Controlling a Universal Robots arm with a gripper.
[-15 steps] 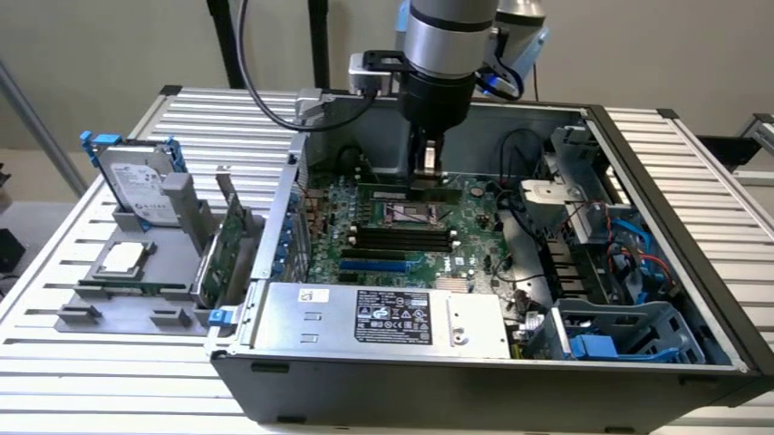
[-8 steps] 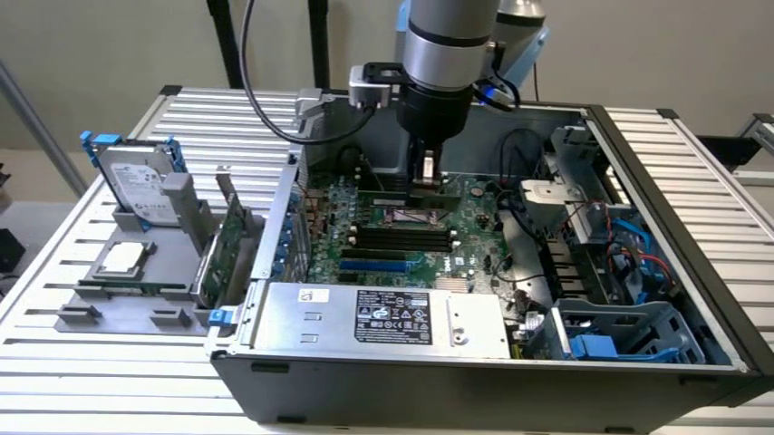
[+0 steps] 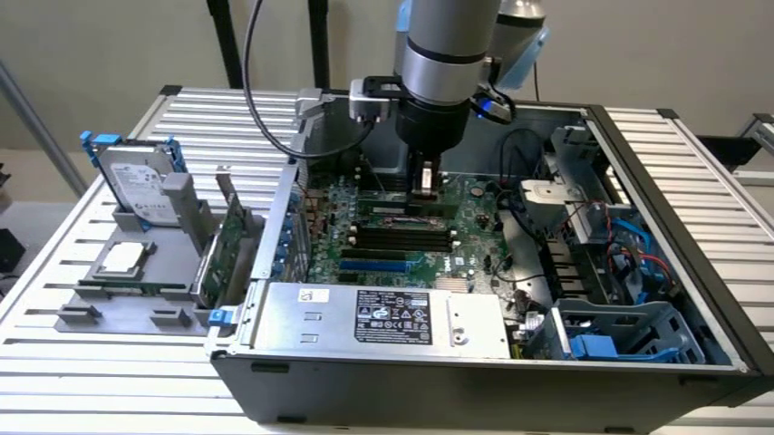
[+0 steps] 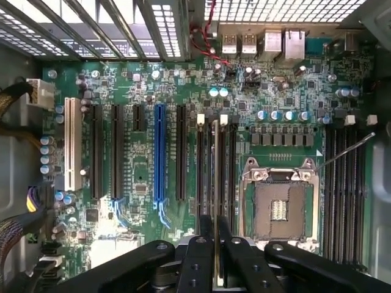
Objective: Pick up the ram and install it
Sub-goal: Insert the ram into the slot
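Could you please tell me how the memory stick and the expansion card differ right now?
The memory stick is gripped by the end effector above the motherboard inside the case; the expansion card stands in a grey holder outside it. The stick is slimmer than the card. Both stand on edge.

lighting: even, soft | glare: on vent grille (image 4: 287, 9) | focus: slightly soft

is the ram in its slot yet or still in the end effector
Still held: the end effector is shut on the ram, which stands on edge over the motherboard slots. Whether it is seated, cannot tell.
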